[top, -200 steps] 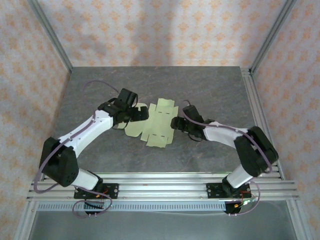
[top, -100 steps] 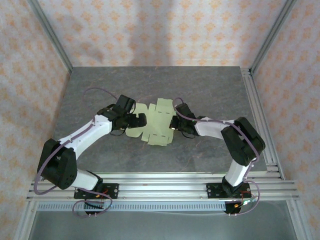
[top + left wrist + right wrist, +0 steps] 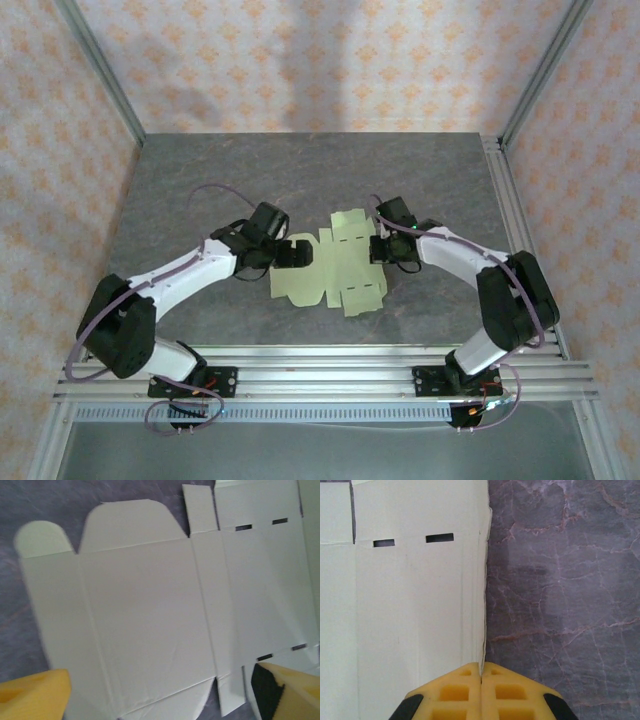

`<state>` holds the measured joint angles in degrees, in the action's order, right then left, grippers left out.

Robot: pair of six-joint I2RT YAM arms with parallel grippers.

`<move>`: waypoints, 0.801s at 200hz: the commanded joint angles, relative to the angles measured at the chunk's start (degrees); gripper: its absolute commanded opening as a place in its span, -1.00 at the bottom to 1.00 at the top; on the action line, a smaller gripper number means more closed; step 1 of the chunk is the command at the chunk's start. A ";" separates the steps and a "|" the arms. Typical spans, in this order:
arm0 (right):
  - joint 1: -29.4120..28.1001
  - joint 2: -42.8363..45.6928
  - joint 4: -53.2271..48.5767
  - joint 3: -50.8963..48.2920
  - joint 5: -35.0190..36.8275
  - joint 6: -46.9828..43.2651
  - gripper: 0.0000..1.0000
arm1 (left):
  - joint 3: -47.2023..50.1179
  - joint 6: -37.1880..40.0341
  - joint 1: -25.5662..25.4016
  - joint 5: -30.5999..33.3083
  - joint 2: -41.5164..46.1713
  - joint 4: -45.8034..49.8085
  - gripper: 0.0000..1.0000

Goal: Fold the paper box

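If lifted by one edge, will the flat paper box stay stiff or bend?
Probably it bends: the paper box is thin card with scored creases, so panels likely hinge and droop. It looks light; the right hand pinching one edge may easily drag it.

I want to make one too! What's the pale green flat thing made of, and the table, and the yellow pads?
The paper box looks like thin matte card: flat, creased, with cut slots. The table looks like dark veined stone, maybe just a printed surface. The yellow pads look like foam or soft rubber, with moulded square hollows.
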<state>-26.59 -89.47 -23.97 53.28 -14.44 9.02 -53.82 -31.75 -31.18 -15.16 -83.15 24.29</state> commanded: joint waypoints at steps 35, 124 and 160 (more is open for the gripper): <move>-0.11 6.71 3.23 -2.60 4.98 1.07 0.11 | -3.14 -5.50 -0.85 -7.95 -10.06 -7.01 0.58; 1.95 16.14 10.46 -12.95 5.80 5.31 0.26 | -7.10 -6.16 -1.01 -7.97 -21.02 -5.60 -0.34; 1.90 14.90 13.14 -14.80 3.10 4.14 0.26 | -5.63 -6.26 -1.07 -7.30 -22.39 -6.18 -0.51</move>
<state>-24.69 -74.50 -13.87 39.46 -10.13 13.47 -60.38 -37.69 -31.90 -23.59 -104.01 18.20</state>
